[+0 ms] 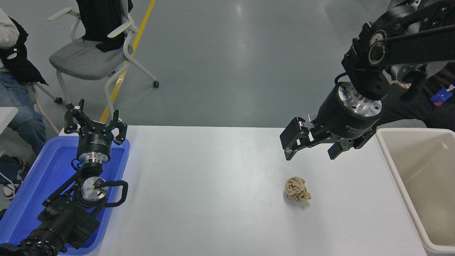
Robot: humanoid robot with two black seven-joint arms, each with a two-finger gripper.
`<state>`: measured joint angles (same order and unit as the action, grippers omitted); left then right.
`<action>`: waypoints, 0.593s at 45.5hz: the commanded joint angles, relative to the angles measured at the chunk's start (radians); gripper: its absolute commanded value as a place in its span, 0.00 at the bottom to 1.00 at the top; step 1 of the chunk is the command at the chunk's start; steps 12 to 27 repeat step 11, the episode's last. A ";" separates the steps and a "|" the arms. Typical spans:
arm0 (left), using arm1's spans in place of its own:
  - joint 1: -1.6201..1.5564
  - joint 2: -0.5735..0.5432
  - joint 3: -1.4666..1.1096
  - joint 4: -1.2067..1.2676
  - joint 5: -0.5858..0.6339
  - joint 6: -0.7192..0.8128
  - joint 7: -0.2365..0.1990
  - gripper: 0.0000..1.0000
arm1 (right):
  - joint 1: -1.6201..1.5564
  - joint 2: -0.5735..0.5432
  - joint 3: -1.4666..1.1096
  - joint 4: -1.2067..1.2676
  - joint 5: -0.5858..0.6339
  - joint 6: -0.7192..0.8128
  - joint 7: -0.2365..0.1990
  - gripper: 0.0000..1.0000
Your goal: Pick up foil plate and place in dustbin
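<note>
1. Right, your right gripper (308, 147) hangs above the counter (213, 199), up and slightly right of the crumpled paper ball (297, 190), jaws spread and holding nothing.
2. The paper ball sits alone on the counter, clear of those jaws.
3. The dustbin (398, 167) stands right of the paper ball, just off the counter's right edge; what you can see of its inside is bare cream wall.
4. You get no sight of the foil plate from this view.
5. Your left gripper (95, 122) is parked far left of the paper ball, over the blue tray (25, 199), jaws spread.
6. A person (432, 106) sits behind the dustbin.
</note>
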<state>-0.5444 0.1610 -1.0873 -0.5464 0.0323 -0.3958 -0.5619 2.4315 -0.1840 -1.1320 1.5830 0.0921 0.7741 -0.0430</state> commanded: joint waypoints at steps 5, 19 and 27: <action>0.000 0.000 0.000 0.000 0.000 0.000 -0.001 0.99 | 0.066 -0.071 -0.045 0.002 0.015 0.011 -0.002 1.00; 0.000 0.000 0.000 0.000 0.000 0.000 0.000 0.99 | 0.064 -0.084 -0.046 0.002 0.014 0.011 0.000 1.00; 0.000 0.000 0.000 0.000 0.000 0.000 0.000 0.99 | 0.064 -0.084 -0.046 0.002 0.014 0.011 0.000 1.00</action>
